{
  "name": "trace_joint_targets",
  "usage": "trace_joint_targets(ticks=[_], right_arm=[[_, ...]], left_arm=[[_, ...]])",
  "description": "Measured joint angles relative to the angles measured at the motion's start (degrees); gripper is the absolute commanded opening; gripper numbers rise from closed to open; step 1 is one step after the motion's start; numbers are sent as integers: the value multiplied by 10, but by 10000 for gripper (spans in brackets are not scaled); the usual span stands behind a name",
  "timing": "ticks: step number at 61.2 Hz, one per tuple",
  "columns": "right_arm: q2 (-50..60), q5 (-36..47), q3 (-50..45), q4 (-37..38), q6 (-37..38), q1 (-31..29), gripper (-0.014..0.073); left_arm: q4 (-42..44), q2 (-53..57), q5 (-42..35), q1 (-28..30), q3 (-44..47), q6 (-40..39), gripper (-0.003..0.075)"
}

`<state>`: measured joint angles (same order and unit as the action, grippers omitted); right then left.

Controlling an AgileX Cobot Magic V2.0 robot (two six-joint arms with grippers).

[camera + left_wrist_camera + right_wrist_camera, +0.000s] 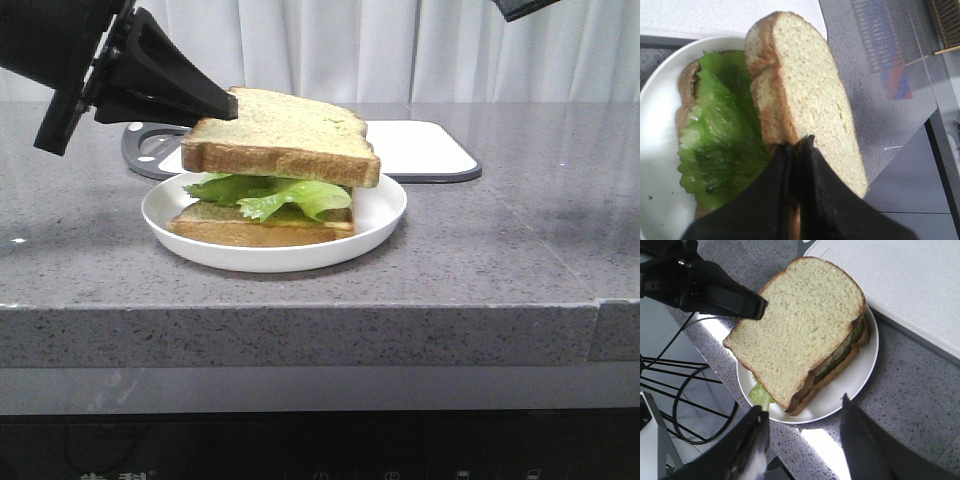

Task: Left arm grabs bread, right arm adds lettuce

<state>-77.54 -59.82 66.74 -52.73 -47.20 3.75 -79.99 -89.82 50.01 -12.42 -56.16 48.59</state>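
Observation:
My left gripper (232, 103) is shut on the left edge of the thick bread (285, 135) and holds it level just over the lettuce (275, 195). The lettuce lies on a lower slice (260, 232) in the white plate (385, 205). In the left wrist view the gripper (799, 145) pinches the crust of the bread (810, 85), beside the lettuce (720, 135). My right gripper (802, 404) is open and empty, high above the plate (855, 375). Only its tip (525, 8) shows in the front view. The bread (800, 325) covers most of the lettuce (760, 394).
A white cutting board (430, 145) lies behind the plate, with a dark round object (140, 150) at its left. The counter's front edge (300, 300) runs close in front of the plate. A black wire rack (685, 390) stands beside the counter.

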Motion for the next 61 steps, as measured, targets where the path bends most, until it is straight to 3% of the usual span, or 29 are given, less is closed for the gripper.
trace_joint_targets(ticks=[13,19,29,37,49,61], right_arm=[[0,0,0,0,2,0,365],[2,0,0,7,15,0,365],[28,0,0,74,88,0,365],[69,-19,0,201,211,0,365],[142,-77,0,383,369,0,364],[223,-101,-6,464,460,-1,364]], left_arm=[[14,0,-7,0,0,0,313],[24,0,-7,1,0,0,376],[91,28,-7,16,-1,-22,382],[186,89,-3,45,-15,-80,382],[400,194,14,58,-23,-225,382],[603,290,38,58,-23,-378,382]])
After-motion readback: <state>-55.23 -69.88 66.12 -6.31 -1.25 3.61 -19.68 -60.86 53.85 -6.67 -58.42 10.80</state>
